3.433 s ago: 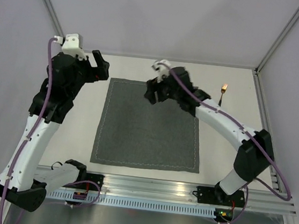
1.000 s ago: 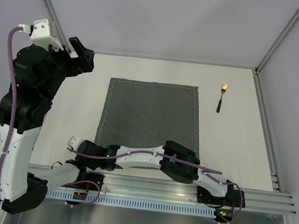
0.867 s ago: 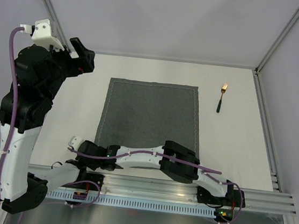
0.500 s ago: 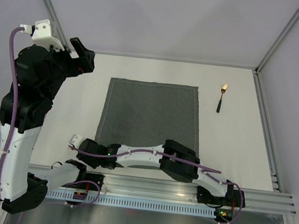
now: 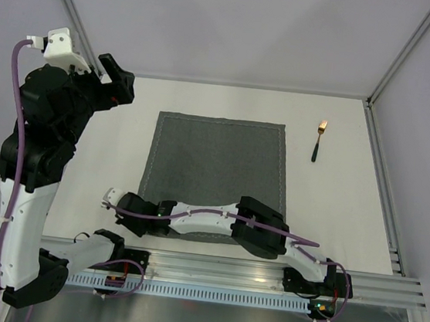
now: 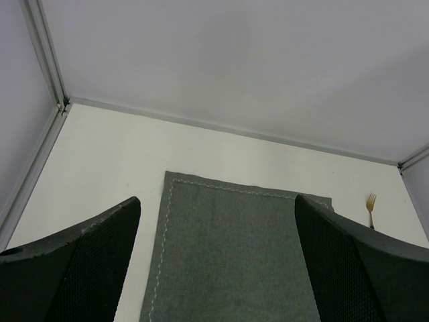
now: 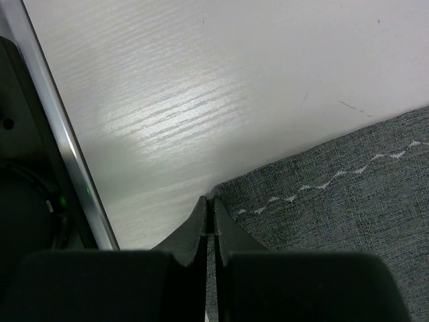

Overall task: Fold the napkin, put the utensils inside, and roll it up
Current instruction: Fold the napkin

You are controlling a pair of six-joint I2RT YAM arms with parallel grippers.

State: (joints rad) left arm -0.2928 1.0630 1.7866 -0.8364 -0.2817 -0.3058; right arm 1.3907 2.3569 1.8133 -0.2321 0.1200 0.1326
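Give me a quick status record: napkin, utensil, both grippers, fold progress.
napkin: flat, unfolded, on the table
fork: on the table, right of the napkin's far-right corner, not touching it
left gripper: open, raised left of the napkin, holding nothing
right gripper: shut at the napkin's near-left corner, apparently pinching it
fold: not yet started

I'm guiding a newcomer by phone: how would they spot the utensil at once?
Start at the white table and its dark grey napkin. Right of the napkin's far corner, apart from it, lies a small fork: the only gold-headed thing there.
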